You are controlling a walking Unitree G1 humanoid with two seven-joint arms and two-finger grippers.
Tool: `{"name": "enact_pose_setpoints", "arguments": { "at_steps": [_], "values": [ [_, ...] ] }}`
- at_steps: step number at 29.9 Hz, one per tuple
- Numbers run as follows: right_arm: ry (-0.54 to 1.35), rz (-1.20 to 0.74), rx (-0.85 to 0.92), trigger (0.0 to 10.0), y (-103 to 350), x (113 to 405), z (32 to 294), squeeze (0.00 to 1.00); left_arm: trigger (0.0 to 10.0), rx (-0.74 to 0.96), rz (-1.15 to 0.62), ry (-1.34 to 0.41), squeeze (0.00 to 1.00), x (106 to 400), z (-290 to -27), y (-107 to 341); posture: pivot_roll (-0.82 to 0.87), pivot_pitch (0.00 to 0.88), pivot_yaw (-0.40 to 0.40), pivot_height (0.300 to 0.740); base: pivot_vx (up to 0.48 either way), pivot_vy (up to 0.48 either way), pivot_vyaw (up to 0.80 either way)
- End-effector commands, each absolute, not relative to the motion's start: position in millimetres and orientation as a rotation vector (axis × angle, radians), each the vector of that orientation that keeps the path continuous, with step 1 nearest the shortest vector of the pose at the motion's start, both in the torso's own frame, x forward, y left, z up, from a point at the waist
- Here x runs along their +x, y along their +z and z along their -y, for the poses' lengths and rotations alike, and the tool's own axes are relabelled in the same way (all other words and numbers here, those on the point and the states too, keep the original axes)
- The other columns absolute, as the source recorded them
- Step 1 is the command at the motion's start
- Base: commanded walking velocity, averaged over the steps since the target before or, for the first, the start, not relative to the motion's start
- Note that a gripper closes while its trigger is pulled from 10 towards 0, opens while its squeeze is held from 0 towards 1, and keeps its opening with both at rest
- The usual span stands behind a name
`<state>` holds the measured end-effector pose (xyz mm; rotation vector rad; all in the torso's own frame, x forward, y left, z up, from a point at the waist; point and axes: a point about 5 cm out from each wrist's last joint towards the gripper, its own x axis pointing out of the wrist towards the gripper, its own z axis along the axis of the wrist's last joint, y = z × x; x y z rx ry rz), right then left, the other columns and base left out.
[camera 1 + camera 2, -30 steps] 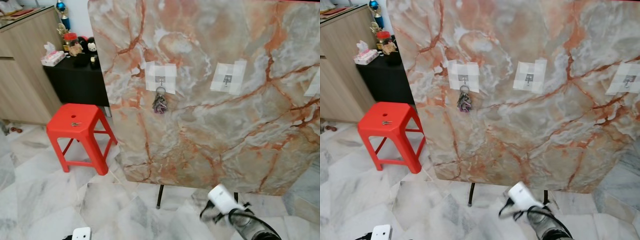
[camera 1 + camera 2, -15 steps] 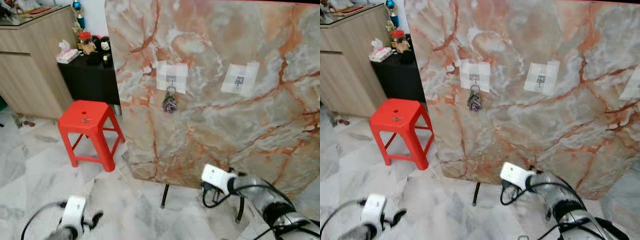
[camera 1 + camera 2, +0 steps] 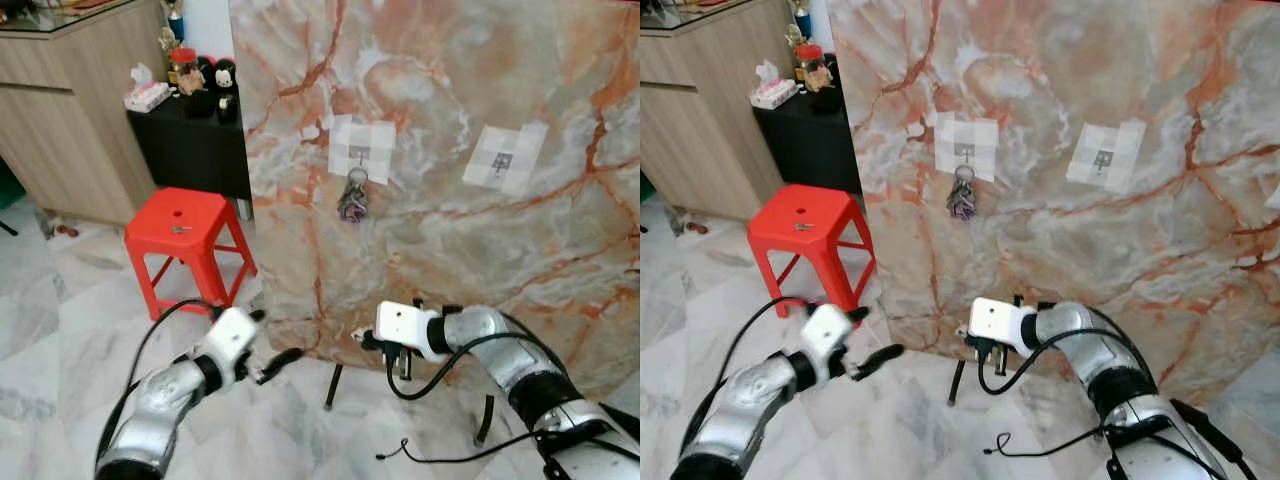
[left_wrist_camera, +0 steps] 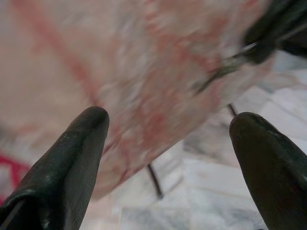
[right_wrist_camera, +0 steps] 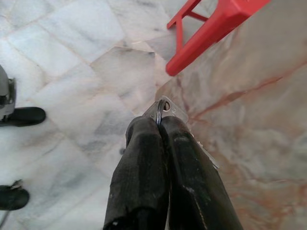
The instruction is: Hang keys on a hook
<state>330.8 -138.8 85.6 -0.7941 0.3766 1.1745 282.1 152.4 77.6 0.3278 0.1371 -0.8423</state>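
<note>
Low down by the bottom edge of the marble board (image 3: 420,100): left gripper (image 4: 168,127) with fingers wide apart, holding nothing. Right gripper (image 5: 158,125) pinched tight on a key (image 5: 165,108), its ring end poking out past the tips.

Up on the board: a bunch of keys (image 3: 351,203) hanging on the left hook (image 3: 357,155). Next hook (image 3: 503,160) along bare.

Lift the key slowly to that bare hook. Keep the pinch firm, slip the ring over the tip, then let go.

On the black table (image 3: 190,140): a tissue box (image 3: 146,95) with a tissue sticking up. Then a red-lidded jar (image 3: 183,65), insides too small to tell.
</note>
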Motion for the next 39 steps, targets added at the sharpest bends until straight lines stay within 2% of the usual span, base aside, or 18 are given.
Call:
{"name": "enact_pose_setpoints", "arguments": {
  "at_steps": [1, 7, 10, 20, 39],
  "values": [
    [1.178, -0.356, -0.824, 10.0, 95.9, 334.2, 140.3, 0.00, 10.0, 0.356, -0.163, -0.919, 0.00, 278.9, -144.8, 78.8, 0.15, 0.000, -0.019, 0.740, 0.000, 0.000, 0.00],
    [1.207, -0.325, -0.851, 10.0, 106.9, 332.7, 139.2, 0.00, 10.0, 0.358, -0.156, -0.988, 0.00, 281.1, -126.1, 81.7, 0.14, 0.000, 0.001, 0.740, 0.000, 0.000, 0.00],
    [1.204, -0.322, -0.884, 10.0, 111.7, 332.3, 140.6, 0.00, 10.0, 0.404, -0.159, -1.022, 0.00, 283.6, -120.8, 83.5, 0.14, 0.000, 0.006, 0.740, 0.000, 0.000, 0.00],
    [1.254, -0.243, -0.875, 10.0, 132.8, 324.2, 129.9, 0.00, 10.0, 0.400, -0.138, -1.071, 0.00, 289.5, -104.9, 88.0, 0.13, 0.021, 0.023, 0.740, 0.000, 0.000, 0.00],
    [1.256, -0.202, -0.871, 10.0, 148.2, 315.2, 121.9, 0.00, 10.0, 0.387, -0.056, -0.947, 0.00, 305.7, -87.2, 86.7, 0.13, 0.030, 0.029, 0.740, 0.000, 0.000, 0.00]
  ]
}}
